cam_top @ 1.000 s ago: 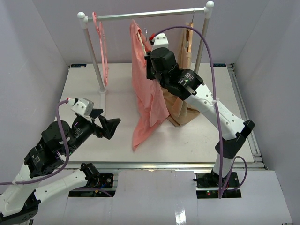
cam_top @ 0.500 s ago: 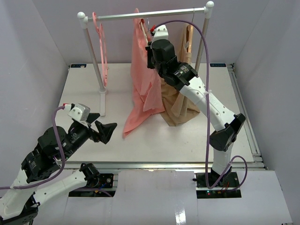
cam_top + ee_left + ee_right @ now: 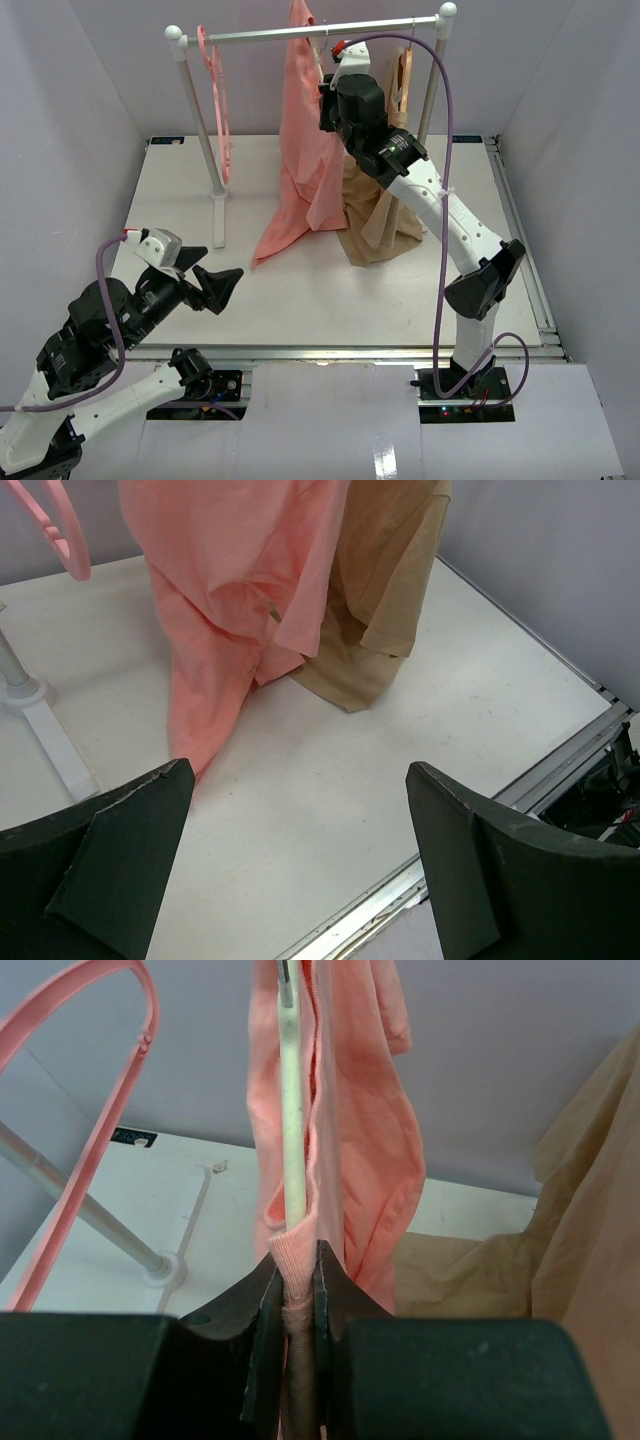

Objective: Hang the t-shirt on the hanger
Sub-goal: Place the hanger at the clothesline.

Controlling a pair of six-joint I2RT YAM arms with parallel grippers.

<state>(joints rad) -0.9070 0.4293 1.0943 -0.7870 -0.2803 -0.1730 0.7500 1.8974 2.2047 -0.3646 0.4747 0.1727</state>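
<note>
Top view, t-shirt: The pink t-shirt [image 3: 305, 150] hangs high by the rail [image 3: 260, 36] at 12 o'clock. Its low end reaches the table [image 3: 330, 295] toward 7 o'clock.
Top view, right gripper: The right gripper [image 3: 326, 100] is up by the rail, against the shirt's 3 o'clock side. Cloth hides its tips here.
Top view, left gripper: The left gripper [image 3: 212, 275] sits low at 8 o'clock. It is wide open, holds nothing and is well apart from the shirt.
Top view, in the way: A tan garment [image 3: 380, 220] hangs at the shirt's 3 o'clock side, touching it, under a brown wooden hanger [image 3: 404, 80]. A pink hanger [image 3: 215, 100] hangs at 9 o'clock, apart from the shirt. A purple cable [image 3: 447, 150] loops over the right arm.
Left wrist view: Two dark fingers sit at 7 and 5 o'clock with bare table between them. The t-shirt fills 11 to 12 o'clock and its hem lies on the table. The tan garment is beside it at 1 o'clock. The rack foot [image 3: 40, 715] is at 9 o'clock.
Right wrist view, grip: The jaws are pinched tight on the shirt's ribbed edge.
Right wrist view, hanger: The thin cream hanger [image 3: 290, 1110] goes straight up to 12 o'clock from the pinch, with the shirt wrapped along it. I cannot tell if its hook is on the rail.
Right wrist view, around: The pink hanger is at 10 o'clock and the tan garment at 3 o'clock.
</note>
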